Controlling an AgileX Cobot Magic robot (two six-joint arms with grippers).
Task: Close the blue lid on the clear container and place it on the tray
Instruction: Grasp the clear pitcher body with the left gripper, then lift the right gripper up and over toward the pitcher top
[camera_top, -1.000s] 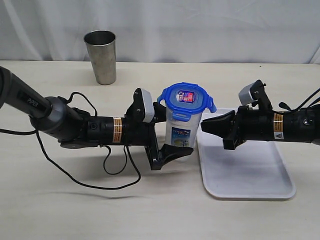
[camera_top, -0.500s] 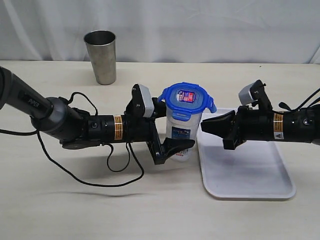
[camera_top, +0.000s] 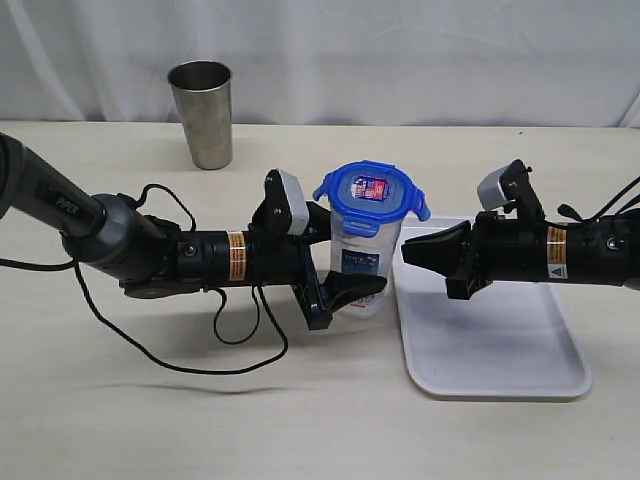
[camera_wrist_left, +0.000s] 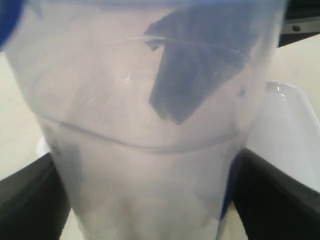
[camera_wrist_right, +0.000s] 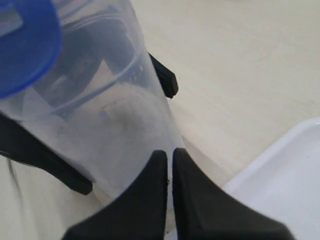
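Note:
The clear container (camera_top: 360, 268) stands upright on the table just left of the tray (camera_top: 500, 350), with the blue lid (camera_top: 370, 190) sitting on its rim and the lid's side flaps sticking outward. My left gripper (camera_top: 348, 255) reaches in from the left, one finger on each side of the container's lower body. In the left wrist view the container (camera_wrist_left: 150, 150) fills the frame and both black fingers (camera_wrist_left: 30, 200) press its walls. My right gripper (camera_top: 408, 250) is shut and empty over the tray's left edge, tips (camera_wrist_right: 170, 155) just short of the container (camera_wrist_right: 110, 120).
A grey steel cup (camera_top: 202, 113) stands at the back left, well away from both arms. The left arm's black cable (camera_top: 180, 360) loops over the table in front of it. The white tray's rim (camera_wrist_right: 285, 185) lies under the right gripper.
My left gripper has narrowed onto the container. The container and lid shifted slightly left. The right arm stayed still.

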